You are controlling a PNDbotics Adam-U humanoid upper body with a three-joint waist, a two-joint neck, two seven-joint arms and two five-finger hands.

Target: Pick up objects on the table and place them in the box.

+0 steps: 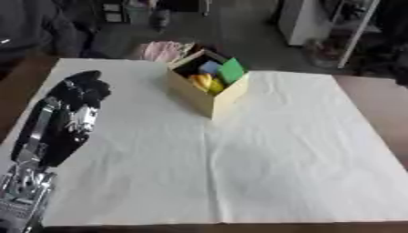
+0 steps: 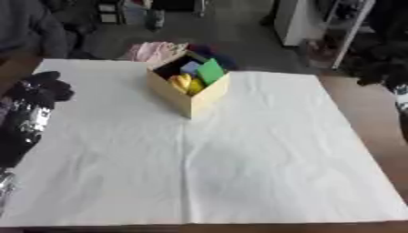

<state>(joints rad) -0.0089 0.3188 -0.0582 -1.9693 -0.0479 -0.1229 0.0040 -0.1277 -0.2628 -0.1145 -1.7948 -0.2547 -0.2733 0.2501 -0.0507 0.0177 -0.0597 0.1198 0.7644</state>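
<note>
The left hand (image 1: 82, 88) hangs over the left side of the white cloth (image 1: 239, 173), black fingers curled inward, holding nothing that can be seen; it does not touch the cloth. The cardboard box (image 1: 199, 98) stands at the far middle of the cloth, well apart from the hand. Inside it are a green block (image 1: 232, 70), a blue piece (image 1: 210, 67) and something yellow (image 1: 206, 83).
</note>
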